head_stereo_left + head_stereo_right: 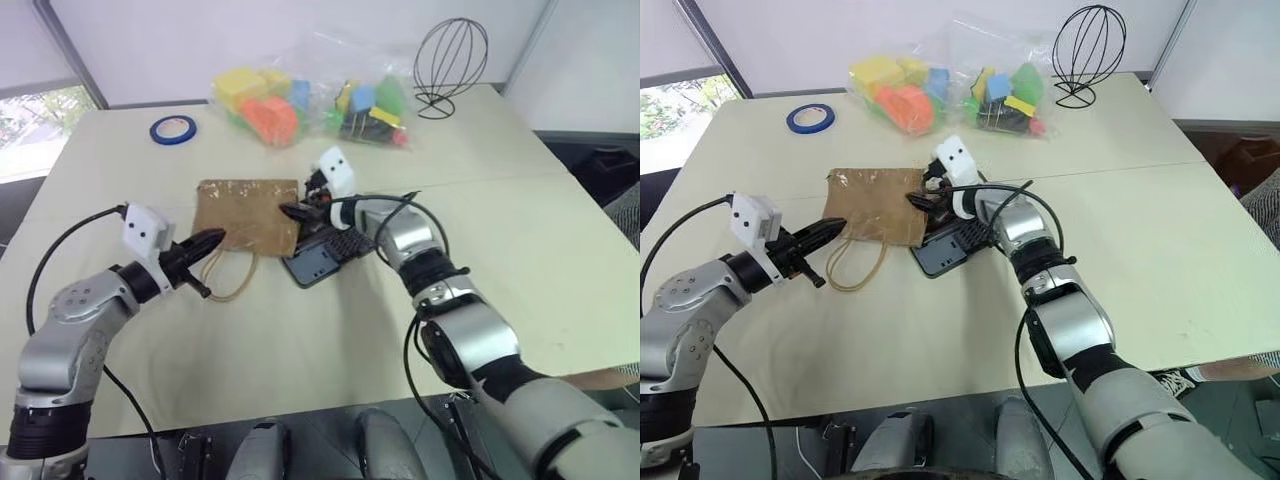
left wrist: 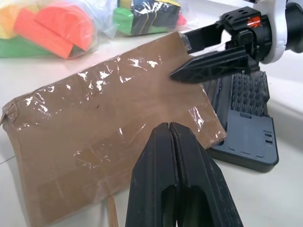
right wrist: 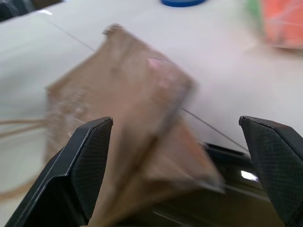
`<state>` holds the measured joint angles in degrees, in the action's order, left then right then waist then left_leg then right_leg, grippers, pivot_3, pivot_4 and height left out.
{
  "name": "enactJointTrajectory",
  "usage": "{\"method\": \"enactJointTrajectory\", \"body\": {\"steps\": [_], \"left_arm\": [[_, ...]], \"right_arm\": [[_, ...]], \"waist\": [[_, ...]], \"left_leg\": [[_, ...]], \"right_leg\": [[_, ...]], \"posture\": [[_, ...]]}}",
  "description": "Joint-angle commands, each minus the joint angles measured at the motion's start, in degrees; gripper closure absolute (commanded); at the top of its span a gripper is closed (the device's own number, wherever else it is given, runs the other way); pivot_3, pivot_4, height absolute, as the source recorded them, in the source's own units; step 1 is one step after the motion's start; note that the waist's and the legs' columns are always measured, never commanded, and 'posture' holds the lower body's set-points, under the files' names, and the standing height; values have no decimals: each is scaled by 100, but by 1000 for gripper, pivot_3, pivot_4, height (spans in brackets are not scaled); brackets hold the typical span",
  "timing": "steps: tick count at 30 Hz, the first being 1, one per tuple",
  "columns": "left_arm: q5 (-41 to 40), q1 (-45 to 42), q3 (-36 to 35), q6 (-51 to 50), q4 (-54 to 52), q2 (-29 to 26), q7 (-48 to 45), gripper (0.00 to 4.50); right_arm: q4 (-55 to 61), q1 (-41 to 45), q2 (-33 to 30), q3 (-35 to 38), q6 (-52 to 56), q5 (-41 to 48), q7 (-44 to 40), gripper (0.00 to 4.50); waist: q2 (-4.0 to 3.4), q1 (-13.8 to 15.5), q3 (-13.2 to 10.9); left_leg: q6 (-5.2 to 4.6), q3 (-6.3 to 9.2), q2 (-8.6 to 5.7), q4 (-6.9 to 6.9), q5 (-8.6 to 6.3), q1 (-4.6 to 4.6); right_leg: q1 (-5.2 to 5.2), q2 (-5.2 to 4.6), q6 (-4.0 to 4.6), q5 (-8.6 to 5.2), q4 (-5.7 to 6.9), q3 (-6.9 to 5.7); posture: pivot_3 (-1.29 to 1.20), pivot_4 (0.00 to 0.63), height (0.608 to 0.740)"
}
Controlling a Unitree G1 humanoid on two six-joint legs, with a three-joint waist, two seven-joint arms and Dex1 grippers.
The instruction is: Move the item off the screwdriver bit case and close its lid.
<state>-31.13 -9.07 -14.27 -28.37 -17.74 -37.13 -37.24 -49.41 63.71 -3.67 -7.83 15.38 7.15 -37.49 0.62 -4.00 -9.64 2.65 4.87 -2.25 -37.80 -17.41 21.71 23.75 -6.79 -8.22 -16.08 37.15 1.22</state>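
One brown paper bag point(image 1: 246, 216) lies on the bench point(image 1: 520, 230), its edge between the wide-spread fingers of the right gripper point(image 1: 300, 205) and overlapping the single open bit case point(image 1: 322, 256). Left gripper point(image 1: 212, 241), pinched shut, hovers by the bag's handles.

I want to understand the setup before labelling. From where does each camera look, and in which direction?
Left eye: on the head, looking forward and down over the table; both arms show, left hand shut.
Right eye: beside it, same scene; right hand open at the paper bag.
Left wrist: along its shut fingers toward the bag and the bit case; the right hand shows too.
Right wrist: along its open fingers at the bag, blue tape roll beyond.
Shared: all views show the bag.
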Motion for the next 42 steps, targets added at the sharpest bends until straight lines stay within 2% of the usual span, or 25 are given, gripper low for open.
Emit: {"method": "enactJointTrajectory", "body": {"steps": [1, 4, 7, 9, 13, 14, 21, 23, 28, 34, 38, 42], "left_arm": [[39, 20, -134, 113, -219, -42, 25, 4500], [69, 41, -137, 119, -254, -32, 53, 4500], [89, 57, -145, 114, -277, -29, 79, 4500], [90, 63, -147, 112, -289, -28, 93, 4500], [120, 34, -135, 137, -272, -21, 145, 4500], [129, 27, -122, 143, -264, -15, 154, 4500], [171, -33, -33, 131, -249, 53, 185, 4500], [193, -67, -9, 130, -222, 79, 176, 4500], [242, -135, 112, 134, -154, 171, 117, 4500], [288, -259, 268, 153, -29, 248, 68, 4500], [354, -435, 372, 232, 251, 255, -56, 4500], [427, -613, 466, 344, 501, 284, -137, 4500]], "right_arm": [[-25, 209, 202, 93, -130, 20, -82, 62], [-166, 229, 294, 117, -231, -35, -54, 62], [-291, 240, 355, 126, -258, -64, -37, 896], [-302, 217, 371, 107, -274, -83, -62, 1826], [-255, 75, 379, 55, -304, -193, -37, 4080], [-216, 44, 376, 70, -292, -192, -30, 4426], [463, -225, 270, 245, 32, -91, 174, 4426], [1069, -360, 111, 430, 242, -10, 366, 4426], [2873, -717, -679, 1348, 1017, 245, 1254, 4426], [4630, -1763, -1760, 2246, 1882, 177, 2024, 4426], [5281, -2699, -2379, 3132, 2101, -62, 2729, 4426], [5151, -3267, -2669, 3650, 1897, -333, 3404, 4426]], "waist": [[0, 1, 0], [0, 4, 0], [-1, 5, -1], [-1, -1, -1], [-2, -8, -1], [-2, -9, 0], [-2, -5, -1], [-2, 14, -1], [-2, 97, -1], [0, 158, 1], [-1, 180, 1], [-1, 167, 1]], "left_leg": [[0, 1, 0, 0, 0, 0], [1, 1, 0, 0, 0, 2], [3, 3, -1, 0, 1, 5], [3, 2, -1, 0, 2, 7], [12, 1, -1, -1, 7, 34], [16, 1, -1, -2, 9, 44], [25, 2, -1, -7, 14, 61], [26, 4, -2, -8, 15, 63], [26, 11, -8, -19, 15, 77], [25, 2, -8, -16, 14, 77], [24, -7, -8, -19, 14, 77], [23, -24, -10, -19, 15, 77]], "right_leg": [[0, 0, 0, 0, 0, 0], [0, -1, 0, 0, 0, 0], [3, -1, 0, 0, 0, 0], [7, -1, 0, 0, 0, 0], [38, -1, 0, 0, 8, 1], [50, -1, 0, 0, 10, 2], [64, -1, 0, 0, 11, 1], [64, -1, 0, 0, 11, 1], [67, -6, 0, 1, 10, -1], [67, -5, 0, 1, 8, -1], [67, -5, 0, 0, 9, 4], [67, -5, 0, 1, 10, 5]], "posture": [[0, 150, 740], [0, 150, 740], [0, 150, 740], [0, 150, 740], [0, 150, 740], [0, 150, 740], [0, 150, 740], [0, 150, 740], [0, 150, 740], [0, 150, 740], [0, 150, 740], [0, 150, 740]]}}
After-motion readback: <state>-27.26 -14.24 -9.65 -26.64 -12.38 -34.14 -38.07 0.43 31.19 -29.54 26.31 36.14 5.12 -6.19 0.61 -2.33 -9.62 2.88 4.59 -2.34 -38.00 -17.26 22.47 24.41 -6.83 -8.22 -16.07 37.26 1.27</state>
